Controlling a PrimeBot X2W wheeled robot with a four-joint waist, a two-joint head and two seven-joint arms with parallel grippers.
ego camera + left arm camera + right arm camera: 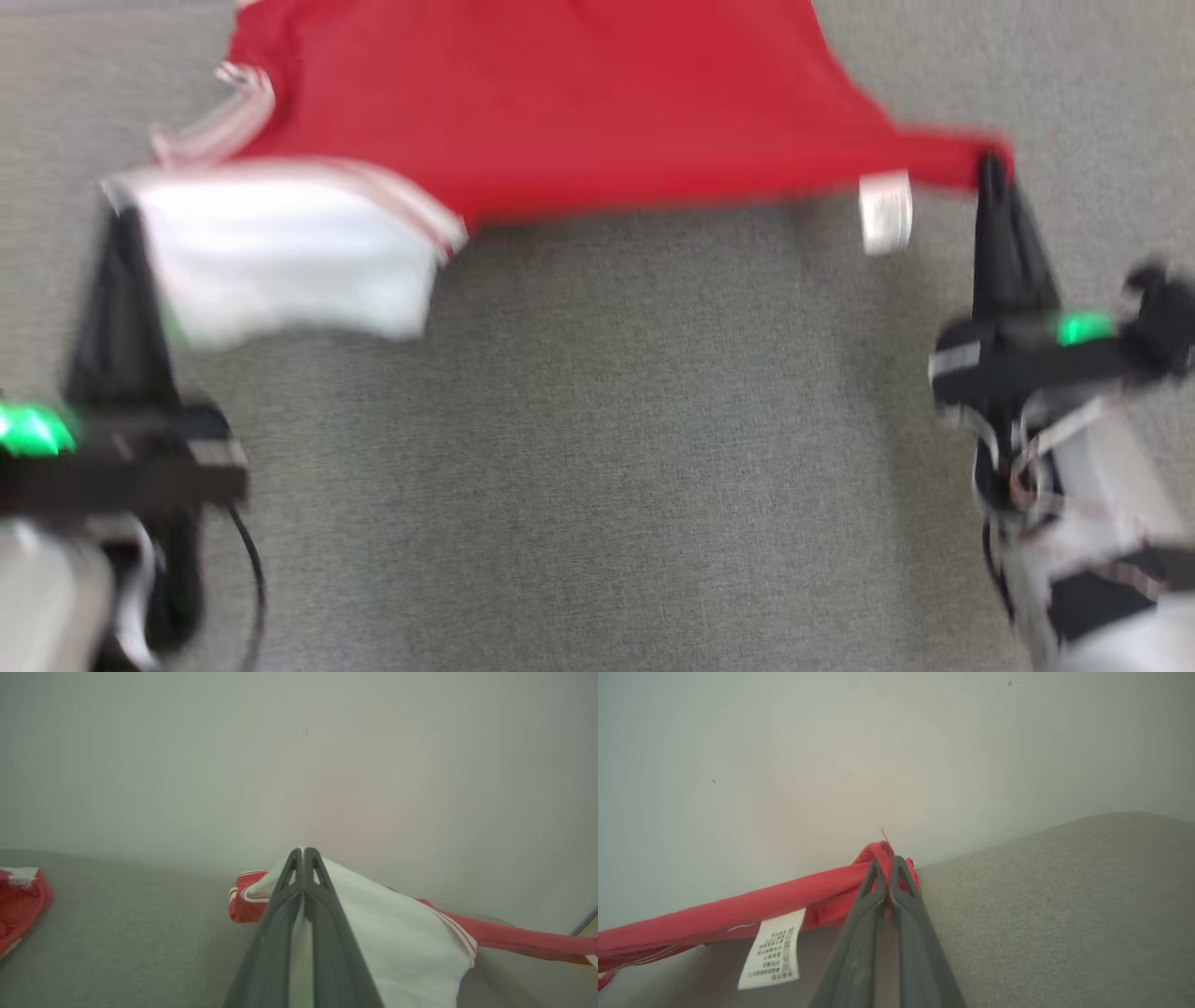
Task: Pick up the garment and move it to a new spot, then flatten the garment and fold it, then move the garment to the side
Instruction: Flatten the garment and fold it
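Note:
The garment (pixel 560 103) is a red shirt with a white panel and thin white stripe trim, stretched between my two grippers above the grey surface. My left gripper (pixel 117 210) is shut on the white panel's corner (pixel 373 914); in the left wrist view the closed fingers (pixel 303 851) pinch white cloth. My right gripper (pixel 991 168) is shut on the red corner at the right, and in the right wrist view the tips (pixel 887 861) clamp bunched red fabric (pixel 738 914). A white care label (pixel 884 210) hangs from the lower edge near the right gripper. The head view is blurred.
Grey carpet-like surface (pixel 597 448) spreads below the shirt. A pale wall (pixel 299 756) rises behind the surface in both wrist views. A red and white piece of cloth (pixel 21 905) lies at the left edge of the left wrist view.

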